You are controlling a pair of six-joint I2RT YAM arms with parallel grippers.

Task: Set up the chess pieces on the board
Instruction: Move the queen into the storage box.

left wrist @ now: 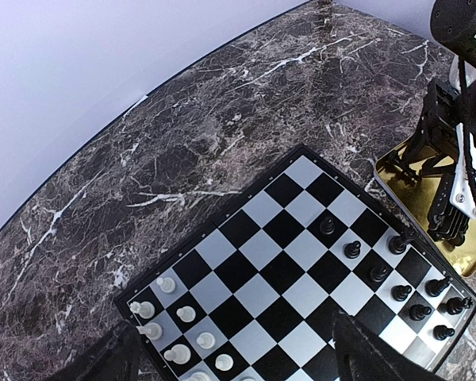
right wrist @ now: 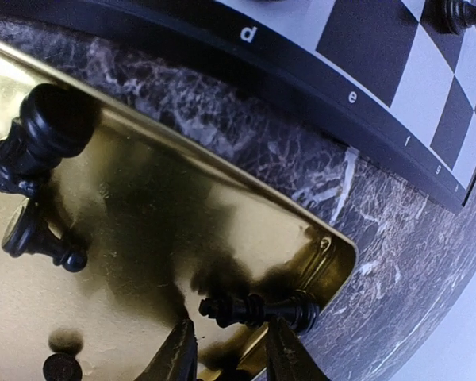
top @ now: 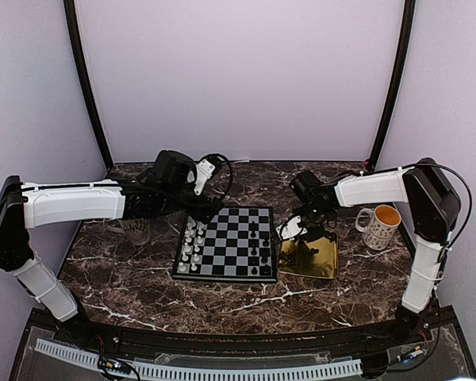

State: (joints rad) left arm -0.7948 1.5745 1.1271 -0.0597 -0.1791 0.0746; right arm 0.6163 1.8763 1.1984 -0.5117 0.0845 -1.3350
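The board (top: 230, 238) lies mid-table, with several pale pieces (top: 192, 246) along its left side and several black pieces (top: 263, 252) along its right. In the left wrist view the board (left wrist: 270, 278) shows pale pieces (left wrist: 166, 283) and black pieces (left wrist: 353, 250). My left gripper (top: 192, 208) hovers open and empty over the board's far left, fingers (left wrist: 373, 349) wide apart. My right gripper (right wrist: 232, 357) is low in the gold tray (right wrist: 143, 198), open, its tips just short of a black piece (right wrist: 258, 309) lying in the tray's corner.
More black pieces (right wrist: 40, 135) lie in the gold tray (top: 321, 262) right of the board. A patterned mug (top: 379, 226) stands at the far right. A glass (top: 135, 230) stands under my left arm. The board's edge (right wrist: 301, 71) runs close by the tray.
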